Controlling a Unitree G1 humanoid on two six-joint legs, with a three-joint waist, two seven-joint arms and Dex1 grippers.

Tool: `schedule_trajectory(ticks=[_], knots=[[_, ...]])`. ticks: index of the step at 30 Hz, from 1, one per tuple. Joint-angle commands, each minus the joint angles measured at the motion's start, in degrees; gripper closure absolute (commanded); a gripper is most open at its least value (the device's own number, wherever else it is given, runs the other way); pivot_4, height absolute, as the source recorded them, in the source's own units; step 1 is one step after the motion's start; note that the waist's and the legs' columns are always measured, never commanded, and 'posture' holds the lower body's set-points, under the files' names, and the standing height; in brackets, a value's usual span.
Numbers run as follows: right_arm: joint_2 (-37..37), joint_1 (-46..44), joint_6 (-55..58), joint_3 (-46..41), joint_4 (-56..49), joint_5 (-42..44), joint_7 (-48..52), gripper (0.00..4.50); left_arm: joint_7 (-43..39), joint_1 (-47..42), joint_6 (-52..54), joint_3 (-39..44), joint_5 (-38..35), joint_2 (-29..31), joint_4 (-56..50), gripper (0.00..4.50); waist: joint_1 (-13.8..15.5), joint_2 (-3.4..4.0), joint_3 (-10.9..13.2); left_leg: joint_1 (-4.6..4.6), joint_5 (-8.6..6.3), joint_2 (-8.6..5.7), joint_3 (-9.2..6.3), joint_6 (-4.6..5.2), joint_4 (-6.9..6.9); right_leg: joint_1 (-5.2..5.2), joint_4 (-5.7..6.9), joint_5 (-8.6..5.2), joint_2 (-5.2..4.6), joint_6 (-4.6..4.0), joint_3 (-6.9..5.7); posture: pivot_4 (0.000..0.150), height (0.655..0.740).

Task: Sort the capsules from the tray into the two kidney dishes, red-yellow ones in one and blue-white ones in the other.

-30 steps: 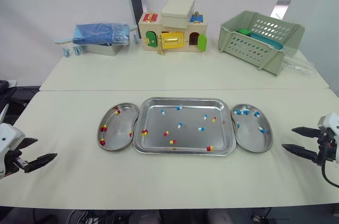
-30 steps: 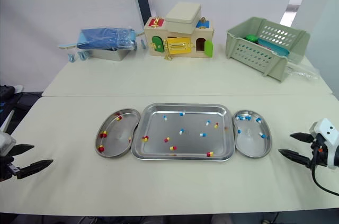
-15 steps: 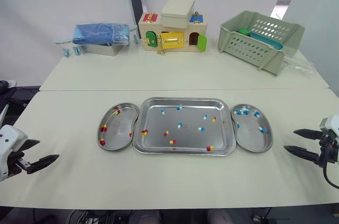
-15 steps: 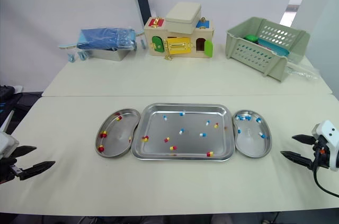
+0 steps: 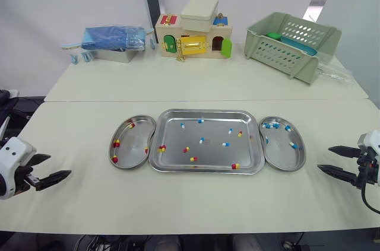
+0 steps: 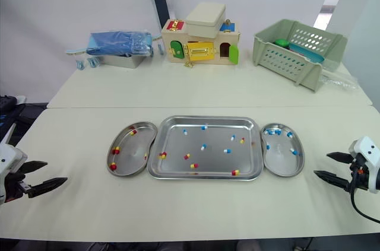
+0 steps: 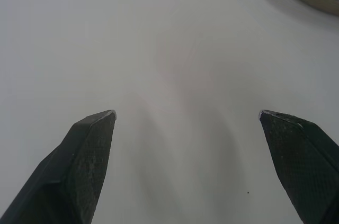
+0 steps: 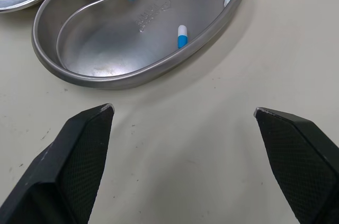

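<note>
**Table**: cream top, matt and smooth.

**Tray**: polished steel, rectangular, with rounded corners and a raised rim. It lies at the middle of the near table. Glossy red-yellow capsules and blue-white capsules lie loose and mixed in it.

**Left dish**: steel, kidney-shaped, just beside the tray's left rim. It holds red-yellow capsules only.

**Right dish**: same make and shape, just beside the tray's right rim. It holds blue-white capsules only.

**Left gripper**: two black tapered fingers with a cross-hatched texture. Jaws are spread wide and grip nothing. It is over bare table, well apart from the left dish.

**Right gripper**: the same kind of fingers, jaws spread wide and gripping nothing. The tips point toward the right dish, near its outer rim but not touching it.

**Rear of table:**
- a metal box with a blue bundle on it
- a wooden toy house with coloured doors
- a green slotted plastic basket

**Change from one second ago:** the left gripper's tips sit slightly nearer the left dish. The right gripper sits slightly lower and farther from the right dish. The capsules, tray and dishes are unmoved.
</note>
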Motion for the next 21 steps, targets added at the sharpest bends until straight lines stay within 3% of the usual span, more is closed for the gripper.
schedule_trajectory(ticks=[1, 11, 16, 21], knots=[[-0.48, 0.76, -0.3, -2.13, -1.52, 0.4, -0.1, 0.0, -0.32, 0.26, -0.15, 0.12, -0.23, 0.19, -0.56, 0.02, -0.01, 0.0, 0.0, 0.0, 0.0, 0.0, -0.01, 0.0, 0.0, 0.0, 0.0, 0.0, 0.0, 0.0, 0.0, 0.15, 0.74], [-0.14, 2.49, -0.35, -2.64, -3.07, 1.29, 0.56, 0.0, -1.3, 0.38, 1.24, 0.88, -1.58, 0.13, -3.53, 0.02, 0.03, 0.0, 0.0, 0.0, 0.0, 0.0, -0.01, 0.0, 0.01, 0.01, 0.01, 0.0, 0.0, 0.0, 0.0, 0.15, 0.74], [2.48, 11.45, -0.87, -4.1, -13.85, 4.73, 3.82, 0.0, -2.77, -1.28, 6.85, 1.37, -5.79, 0.42, -11.39, 0.02, 0.2, -0.05, -0.02, -0.03, 0.0, 0.0, -0.04, 0.0, 0.01, 0.04, -0.02, 0.0, 0.0, 0.0, -0.04, 0.15, 0.74], [9.39, 22.16, -0.53, -5.73, -31.34, 9.21, 1.27, 0.0, -4.54, -2.69, 13.64, 0.13, -9.62, 1.8, -20.91, 0.02, 0.37, -0.05, -0.03, -0.03, 0.0, 0.0, -0.06, 0.0, 0.03, 0.08, -0.02, 0.0, 0.0, 0.0, -0.04, 0.15, 0.74]])
